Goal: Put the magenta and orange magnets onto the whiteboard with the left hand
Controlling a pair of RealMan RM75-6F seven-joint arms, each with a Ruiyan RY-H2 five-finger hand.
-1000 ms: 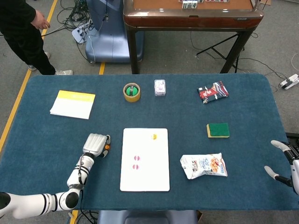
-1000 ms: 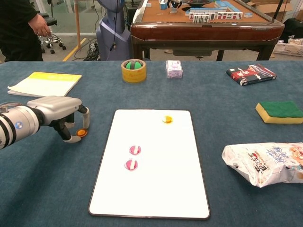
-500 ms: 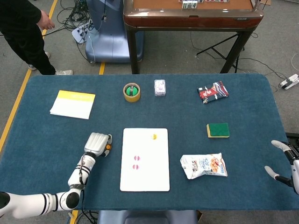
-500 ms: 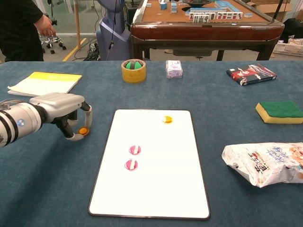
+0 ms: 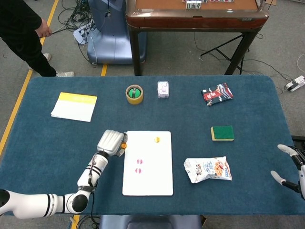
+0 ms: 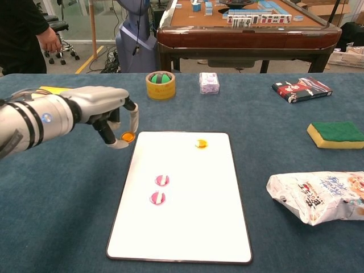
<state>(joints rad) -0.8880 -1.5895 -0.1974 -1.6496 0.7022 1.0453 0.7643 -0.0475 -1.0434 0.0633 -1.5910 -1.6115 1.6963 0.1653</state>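
Carried rightward and lifted, the orange magnet (image 6: 128,136) is pinched in the left hand (image 6: 108,116) at the whiteboard (image 6: 187,227) edge, placement judged near; right hand (image 5: 291,167) fingers are spread.

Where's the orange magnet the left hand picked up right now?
The orange magnet is pinched in the left hand, just off the whiteboard's upper-left corner in the chest view, not yet on it.
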